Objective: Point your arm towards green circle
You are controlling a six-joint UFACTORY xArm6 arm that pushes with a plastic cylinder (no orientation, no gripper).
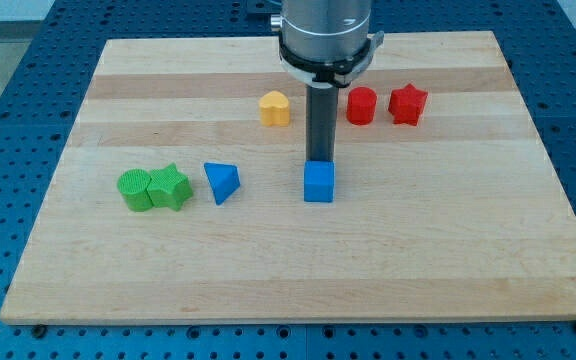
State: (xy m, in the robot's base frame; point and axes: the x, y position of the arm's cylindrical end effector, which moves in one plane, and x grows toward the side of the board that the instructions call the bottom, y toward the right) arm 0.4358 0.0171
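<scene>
Standing upright, my rod puts my tip (319, 160) just behind the blue cube (319, 183); it has no claw to open. The green circle (135, 190) lies well to the view's left of it on the wooden board (418, 260), touching the green star (170, 187).

Pale wooden board (298, 260) with lengthwise grain bands, set on a blue perforated table (8, 60). Green circle (134, 189) and green star (169, 186); blue triangle (222, 182) and blue cube (319, 183); yellow heart (275, 107); red cylinder (362, 105) and red star (407, 103). Dark grey rod (321, 122) beneath a black-and-silver arm housing (326, 30).
</scene>
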